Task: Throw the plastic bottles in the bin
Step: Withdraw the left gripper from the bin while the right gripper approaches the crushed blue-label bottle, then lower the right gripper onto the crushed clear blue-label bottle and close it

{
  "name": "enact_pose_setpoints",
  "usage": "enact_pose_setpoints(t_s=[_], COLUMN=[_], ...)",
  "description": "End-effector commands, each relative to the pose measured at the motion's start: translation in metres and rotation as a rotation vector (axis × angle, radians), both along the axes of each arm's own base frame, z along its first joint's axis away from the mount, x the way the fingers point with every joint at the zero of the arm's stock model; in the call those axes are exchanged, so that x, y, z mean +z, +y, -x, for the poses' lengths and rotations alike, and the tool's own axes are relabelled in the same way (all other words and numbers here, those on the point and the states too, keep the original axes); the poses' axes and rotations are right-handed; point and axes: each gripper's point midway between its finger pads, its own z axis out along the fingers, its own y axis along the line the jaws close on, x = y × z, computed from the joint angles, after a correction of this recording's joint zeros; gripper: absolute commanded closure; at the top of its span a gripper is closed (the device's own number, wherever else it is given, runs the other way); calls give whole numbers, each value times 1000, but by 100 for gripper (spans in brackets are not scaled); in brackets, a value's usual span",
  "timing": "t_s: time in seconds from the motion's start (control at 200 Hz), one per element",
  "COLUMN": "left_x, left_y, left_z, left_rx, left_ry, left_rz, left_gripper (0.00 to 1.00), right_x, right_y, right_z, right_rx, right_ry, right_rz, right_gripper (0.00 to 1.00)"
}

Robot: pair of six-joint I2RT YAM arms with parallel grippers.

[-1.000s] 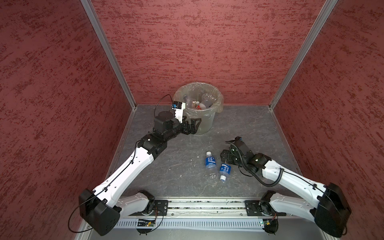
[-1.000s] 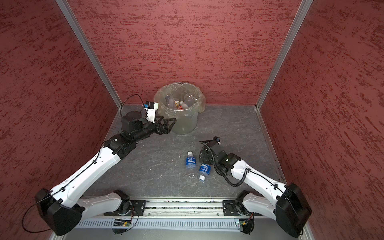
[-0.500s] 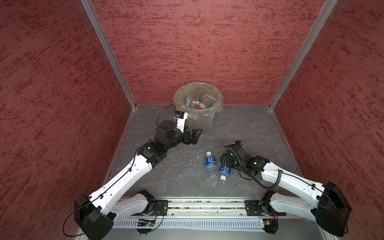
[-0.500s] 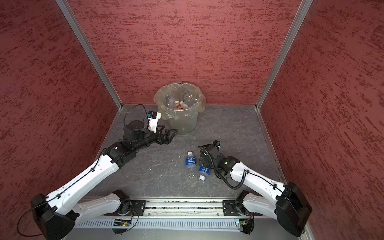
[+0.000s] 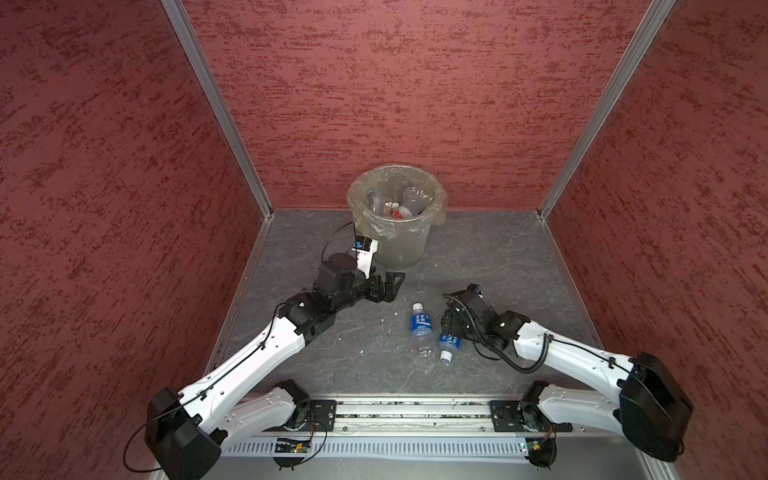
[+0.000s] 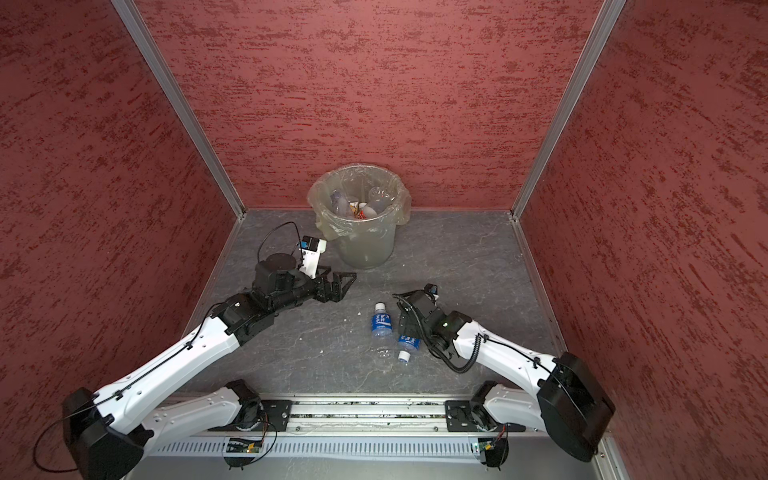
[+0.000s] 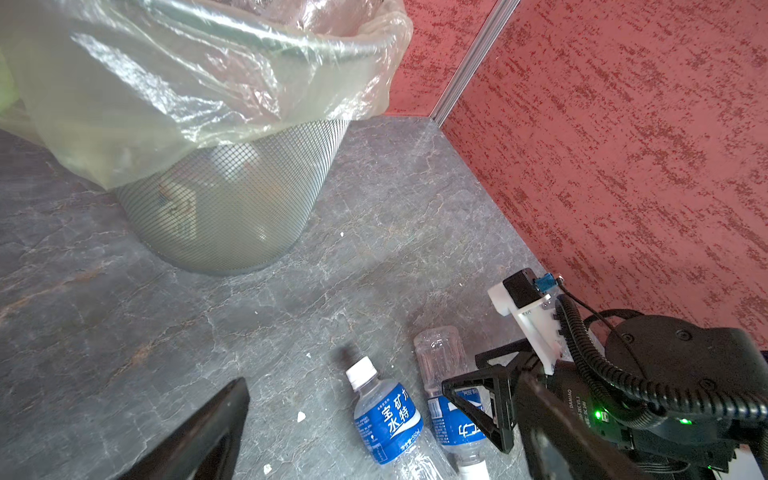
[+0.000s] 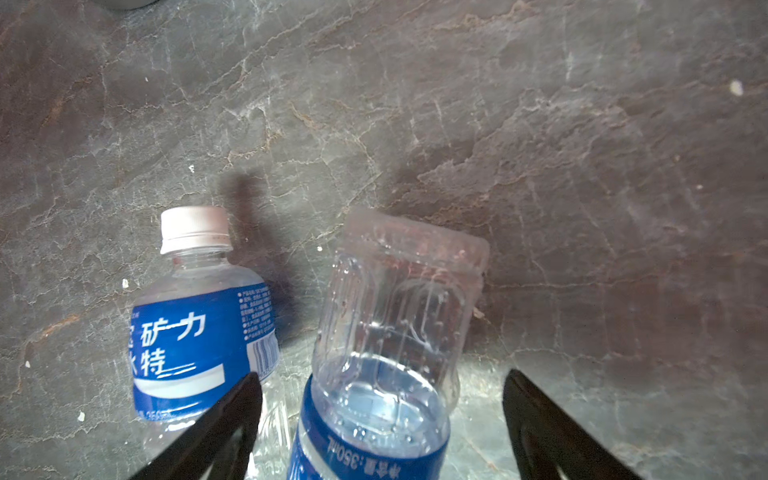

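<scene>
Straddling one bottle [image 8: 399, 299] lying on the floor [image 5: 498, 249] beside a second bottle [image 8: 199, 332], the right gripper [image 8: 382, 376] has its jaws apart, poised to grab it, while the left gripper [image 5: 392, 286] hangs open and empty near the bin [image 5: 399, 249]

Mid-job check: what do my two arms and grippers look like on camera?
The left arm and right arm are white shells with black joints and bulky black shoulder housings. The left gripper and right gripper are black, with triangular open-frame fingers. A white camera bracket sits on each wrist. A ribbed black cable loops off the right arm, near a green light.
</scene>
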Motion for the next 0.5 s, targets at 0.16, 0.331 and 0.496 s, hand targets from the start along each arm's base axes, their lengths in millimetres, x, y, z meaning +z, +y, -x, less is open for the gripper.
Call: enact_pose_setpoints(t_s=[0.16, 0.331, 0.496], left_x=[-10, -24, -32], left_y=[2, 2, 5], left_z=[4, 11, 14], left_rx=[6, 1, 5], left_ry=[32, 68, 87], left_rz=[-1, -11, -20], left_gripper=[0, 0, 0], right_x=[-4, -11, -16], right_y=[0, -2, -2], right_z=[-4, -3, -4], right_rx=[-23, -19, -10], right_ry=[-20, -9, 0], right_rz=[6, 23, 43], right_gripper=[12, 14, 15])
